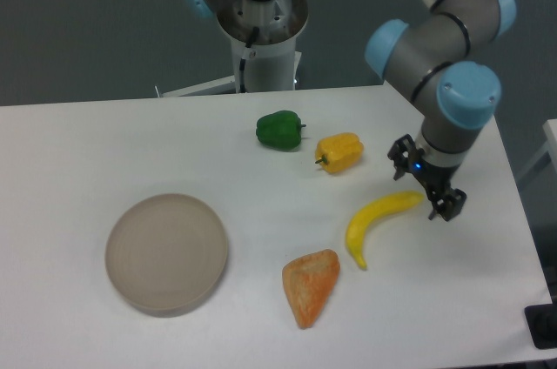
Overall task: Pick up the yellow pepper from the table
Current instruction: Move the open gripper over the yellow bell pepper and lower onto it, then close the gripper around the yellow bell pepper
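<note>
The yellow pepper (340, 152) lies on its side on the white table (130, 143), right of centre, its short dark stem pointing left. My gripper (424, 188) hangs low over the table to the right of the pepper, close to the upper end of the banana. Its two dark fingers stand apart with nothing between them, so it is open and empty. The pepper is clear of the gripper, roughly a hand's width to its left.
A green pepper (279, 130) lies just left of the yellow one. A long yellow banana (376, 224) lies below it, beside the gripper. An orange wedge-shaped food piece (311, 285) sits near the front. A round grey plate (166, 252) is at the left.
</note>
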You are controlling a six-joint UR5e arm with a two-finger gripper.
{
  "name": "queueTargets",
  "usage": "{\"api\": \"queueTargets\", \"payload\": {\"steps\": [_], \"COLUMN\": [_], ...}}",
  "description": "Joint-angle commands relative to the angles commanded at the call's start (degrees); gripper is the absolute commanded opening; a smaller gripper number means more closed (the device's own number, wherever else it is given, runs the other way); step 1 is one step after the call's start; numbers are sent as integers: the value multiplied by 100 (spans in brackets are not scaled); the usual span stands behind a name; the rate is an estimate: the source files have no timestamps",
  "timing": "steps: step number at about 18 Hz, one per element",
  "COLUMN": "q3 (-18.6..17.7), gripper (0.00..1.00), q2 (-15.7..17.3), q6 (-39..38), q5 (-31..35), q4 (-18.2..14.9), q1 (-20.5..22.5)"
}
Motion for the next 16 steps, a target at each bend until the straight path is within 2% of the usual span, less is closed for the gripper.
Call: {"api": "queueTargets", "payload": {"steps": [2, 5, 8, 15, 16], "q3": [-229, -834, -1362, -1785, -1881], "gripper": [100, 100, 100, 100, 100], "q2": [185, 519, 764, 862, 862], "q6": [0, 27, 614, 888, 897], "q5": [0, 35, 61, 202, 193], "q4": [-9, 9, 70, 97, 192], "q1": [-132, -281, -282, -220, -211]}}
